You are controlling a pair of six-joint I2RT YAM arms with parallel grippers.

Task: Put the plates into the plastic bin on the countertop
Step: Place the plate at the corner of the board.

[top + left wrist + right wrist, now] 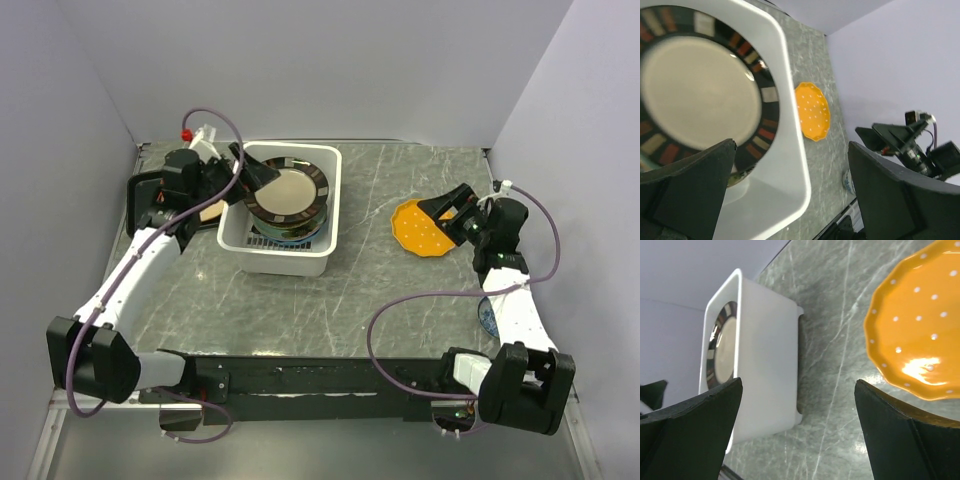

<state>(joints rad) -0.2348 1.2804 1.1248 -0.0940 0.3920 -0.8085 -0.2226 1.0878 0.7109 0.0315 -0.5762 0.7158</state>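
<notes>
The grey-green marbled desk fills the work area, with thin white veins running through it. On its back-left part stands the white plastic bin, and its far-left corner is hidden behind the left arm. Left of the bin we see a black tray, mostly covered by that same arm, so we cannot tell what it holds.

Inside the bin lies a stack of plates. The top one is the tan plate, with a dark rim of coloured blocks. Beneath it only thin teal and blue edges show, too little for us to count or name the plates.

The orange dotted plate lies flat on the desk, well to the right of the bin. Near the right edge, only a sliver of a blue plate peeks out from under the right arm.

The left gripper hangs over the bin's left rim, its jaws spread wide and holding nothing. The right gripper sits at the orange plate's right edge, equally wide and empty. It does not touch the plate.
</notes>
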